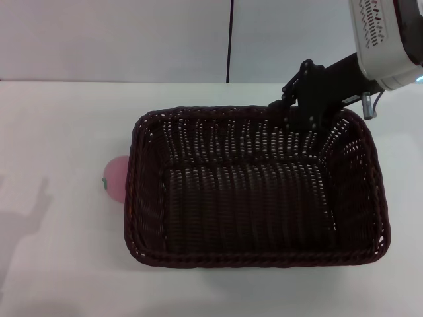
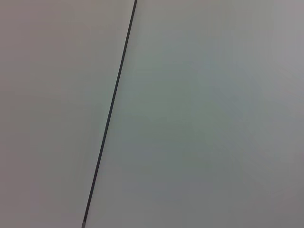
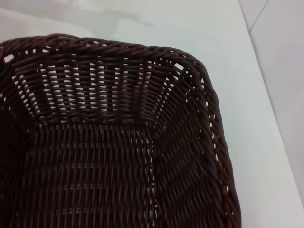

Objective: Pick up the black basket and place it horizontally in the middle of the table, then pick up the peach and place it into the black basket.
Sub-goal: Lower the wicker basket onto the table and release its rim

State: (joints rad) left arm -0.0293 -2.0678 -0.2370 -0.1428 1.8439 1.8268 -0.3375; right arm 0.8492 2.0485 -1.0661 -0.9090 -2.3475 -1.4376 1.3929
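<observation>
The black basket point(image 1: 259, 258) lies flat on the white table point(image 1: 59, 257), long side running left to right, around the middle and slightly to the right. It is empty. The peach point(image 1: 116, 178) sits on the table against the basket's left wall, partly hidden by the rim. My right gripper point(image 1: 295, 115) is at the basket's far rim, right of its middle, reaching in from the upper right. The right wrist view looks down into a corner of the basket point(image 3: 183, 156). My left gripper is out of view.
A white wall with a dark vertical seam point(image 1: 230, 39) stands behind the table. The left wrist view shows only this wall and the seam point(image 2: 110, 114). Bare tabletop point(image 3: 228, 42) lies around the basket.
</observation>
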